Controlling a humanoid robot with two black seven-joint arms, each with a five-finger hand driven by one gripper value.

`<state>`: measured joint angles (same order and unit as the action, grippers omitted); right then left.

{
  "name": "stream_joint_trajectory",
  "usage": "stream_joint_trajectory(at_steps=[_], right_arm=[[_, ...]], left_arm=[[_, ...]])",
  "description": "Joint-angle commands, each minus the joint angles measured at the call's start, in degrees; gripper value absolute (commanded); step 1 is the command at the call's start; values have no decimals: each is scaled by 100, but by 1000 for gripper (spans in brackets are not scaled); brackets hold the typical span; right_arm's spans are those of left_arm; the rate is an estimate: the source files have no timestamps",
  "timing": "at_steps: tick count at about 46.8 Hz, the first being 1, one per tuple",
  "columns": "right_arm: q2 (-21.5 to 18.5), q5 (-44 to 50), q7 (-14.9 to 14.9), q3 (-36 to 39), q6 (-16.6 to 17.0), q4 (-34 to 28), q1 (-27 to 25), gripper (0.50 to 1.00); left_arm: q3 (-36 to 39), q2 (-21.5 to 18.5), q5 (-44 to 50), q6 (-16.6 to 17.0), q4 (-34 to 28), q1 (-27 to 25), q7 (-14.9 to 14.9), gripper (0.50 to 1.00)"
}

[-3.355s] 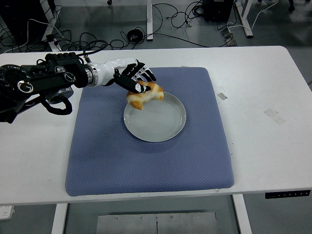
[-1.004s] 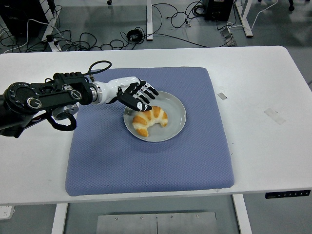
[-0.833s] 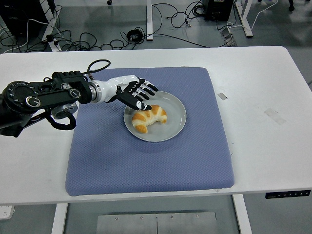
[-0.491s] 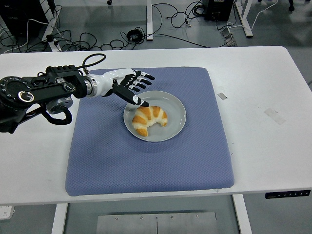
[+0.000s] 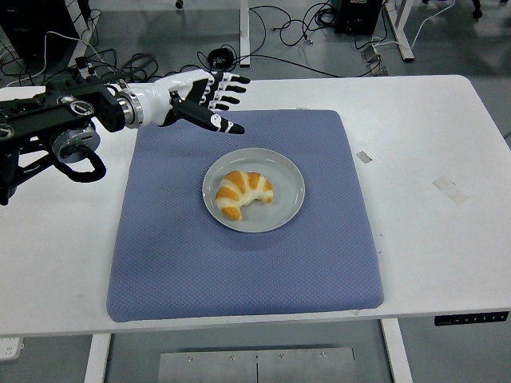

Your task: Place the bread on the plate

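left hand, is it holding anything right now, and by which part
Nothing is held. The left hand has its fingers spread, up over the far left of the mat, apart from the bread lying on the plate.

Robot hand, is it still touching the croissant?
Apart. In the head view the left hand is open beyond the plate, with bare blue mat between it and the croissant.

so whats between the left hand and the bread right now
In the head view, only bare blue mat and the plate's far rim lie between the open left hand and the bread; no other object.
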<state>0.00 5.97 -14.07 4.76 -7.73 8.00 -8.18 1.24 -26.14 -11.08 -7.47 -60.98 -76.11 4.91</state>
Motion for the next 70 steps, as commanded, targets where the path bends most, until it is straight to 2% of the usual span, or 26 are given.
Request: stream_joint_trajectory(at_steps=[1, 14, 31, 47, 70], right_arm=[[0, 0, 1, -1, 0, 0, 0, 1000], [0, 0, 1, -1, 0, 0, 0, 1000], [0, 0, 1, -1, 0, 0, 0, 1000], [0, 0, 1, -1, 0, 0, 0, 1000], [0, 0, 1, -1, 0, 0, 0, 1000]], left_arm=[[-177, -110, 194, -18, 7, -1, 1, 958], [-801, -470, 405, -9, 121, 78, -8, 957], [-845, -471, 1029, -9, 1255, 114, -17, 958], [-1267, -444, 1038, -9, 1598, 368, -69, 958], [-1293, -444, 1047, -44, 2117, 377, -69, 958]])
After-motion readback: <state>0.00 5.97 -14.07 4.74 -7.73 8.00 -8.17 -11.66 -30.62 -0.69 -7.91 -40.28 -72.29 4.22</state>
